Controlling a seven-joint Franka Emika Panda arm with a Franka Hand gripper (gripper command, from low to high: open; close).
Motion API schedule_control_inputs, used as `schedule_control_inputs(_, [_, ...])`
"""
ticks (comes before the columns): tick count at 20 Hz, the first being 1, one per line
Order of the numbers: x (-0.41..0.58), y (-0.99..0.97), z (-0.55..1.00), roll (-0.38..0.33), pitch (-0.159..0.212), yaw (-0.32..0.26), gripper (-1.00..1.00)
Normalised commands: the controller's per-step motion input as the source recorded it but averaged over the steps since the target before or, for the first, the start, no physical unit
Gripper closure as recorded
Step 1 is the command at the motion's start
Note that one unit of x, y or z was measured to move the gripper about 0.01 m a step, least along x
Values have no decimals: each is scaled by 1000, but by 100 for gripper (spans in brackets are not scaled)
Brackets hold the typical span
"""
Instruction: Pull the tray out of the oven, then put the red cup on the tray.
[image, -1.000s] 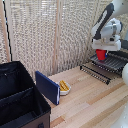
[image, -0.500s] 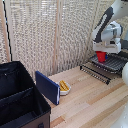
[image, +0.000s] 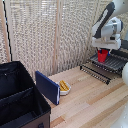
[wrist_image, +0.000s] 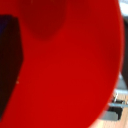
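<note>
red cup (image: 102, 55) being released by opening pincer (image: 103, 50) over tray (image: 111, 63).

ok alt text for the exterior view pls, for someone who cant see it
A white robot arm is releasing a red cup from its gripper just above a dark ribbed tray at the exterior view's right. On the wooden table sit a blue board, a small bowl and a black crate.
</note>
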Motion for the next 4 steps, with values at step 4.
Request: schedule_control_inputs(4, [205,-4,674,89,34,-45,-100])
